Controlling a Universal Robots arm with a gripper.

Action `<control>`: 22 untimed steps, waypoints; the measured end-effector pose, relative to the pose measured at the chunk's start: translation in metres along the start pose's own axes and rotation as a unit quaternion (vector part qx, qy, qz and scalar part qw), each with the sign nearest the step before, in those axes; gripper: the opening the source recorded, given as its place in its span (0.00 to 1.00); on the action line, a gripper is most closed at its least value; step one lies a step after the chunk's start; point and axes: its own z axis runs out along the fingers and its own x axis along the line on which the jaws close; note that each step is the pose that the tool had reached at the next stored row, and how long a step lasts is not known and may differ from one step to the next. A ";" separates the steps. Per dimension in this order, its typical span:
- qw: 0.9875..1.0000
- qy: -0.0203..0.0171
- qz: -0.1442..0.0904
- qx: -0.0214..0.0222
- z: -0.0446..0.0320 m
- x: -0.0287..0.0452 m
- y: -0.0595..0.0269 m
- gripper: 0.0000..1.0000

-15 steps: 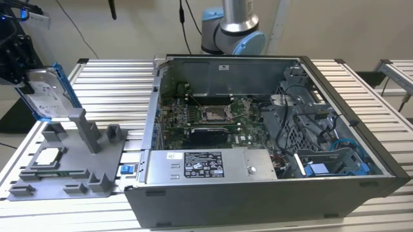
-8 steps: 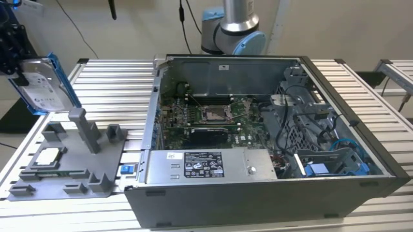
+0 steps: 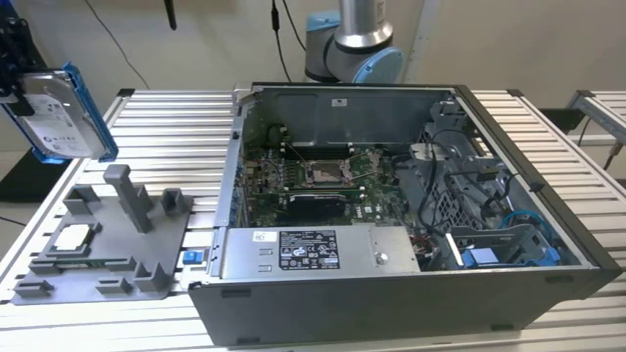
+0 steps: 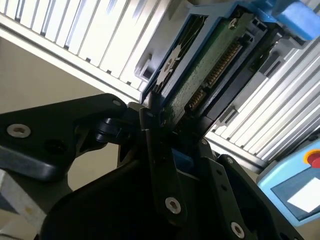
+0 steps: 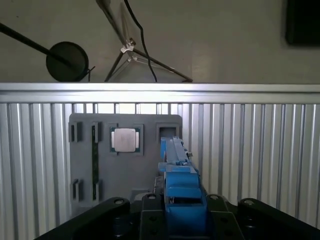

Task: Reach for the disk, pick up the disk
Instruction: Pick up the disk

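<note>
I see the jaws clamped on the disk (image 3: pixel 61 110), held clear of the surface (image 3: pixel 166 125); in the exterior view, at eleven o'clock from the grey holder (image 3: pixel 164 236)

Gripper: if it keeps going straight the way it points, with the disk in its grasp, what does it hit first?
Probably the gray fixture tray. The gripper is shut on the disk, whose far end would touch first, near the slot beside the chip. Depth is unclear.
</note>
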 end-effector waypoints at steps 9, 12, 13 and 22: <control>1.000 0.000 0.000 0.000 -0.0272 -0.0012 -0.0003 0.00; 1.000 0.000 0.000 0.000 -0.0360 -0.0015 -0.0005 0.00; 1.000 0.000 0.000 0.000 -0.0384 -0.0016 -0.0005 0.00; 1.000 0.000 0.000 0.000 -0.0568 -0.0024 -0.0007 0.00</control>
